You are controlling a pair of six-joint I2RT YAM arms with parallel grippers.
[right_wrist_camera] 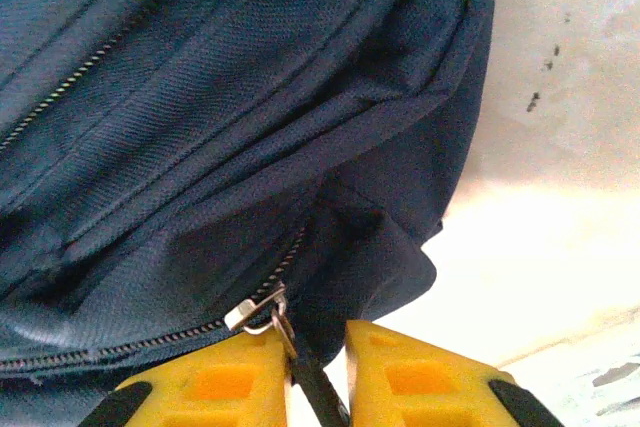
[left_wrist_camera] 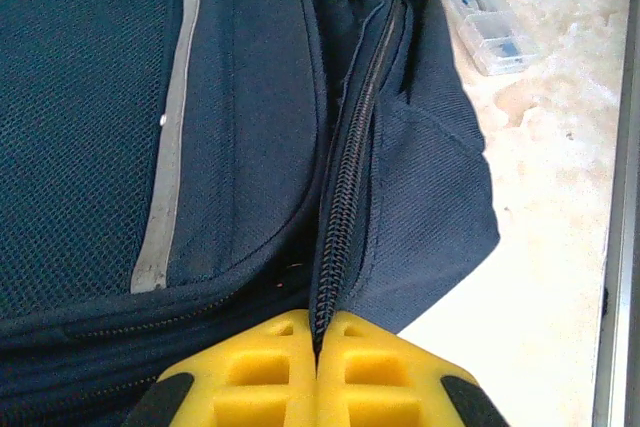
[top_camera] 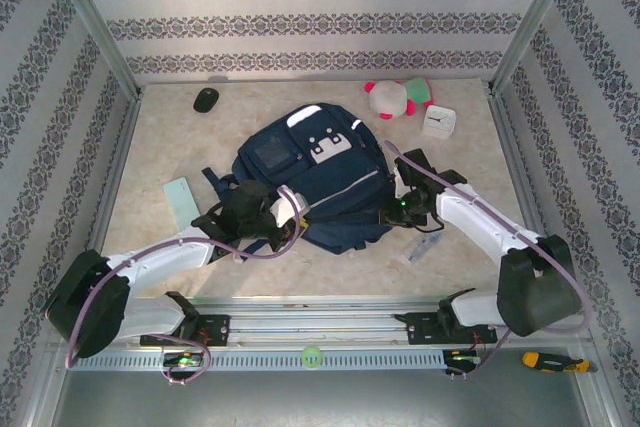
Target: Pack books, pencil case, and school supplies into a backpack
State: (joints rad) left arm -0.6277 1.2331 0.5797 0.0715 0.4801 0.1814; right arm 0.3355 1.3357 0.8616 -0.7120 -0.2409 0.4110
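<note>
The navy backpack lies flat in the middle of the table. My left gripper is at its near left corner, shut on the fabric edge by the zipper, with the jaws pressed together. My right gripper is at the near right corner. Its jaws stand slightly apart, and the dark strap of the zipper pull runs between them with a gap beside it. A flat teal square lies left of the backpack, and a clear packet lies to the right. The books and pencil case are out of view.
A black mouse sits at the back left. A pink-and-white plush toy and a white clock sit at the back right. An orange-handled tool lies on the near rail. Patterned walls enclose the table.
</note>
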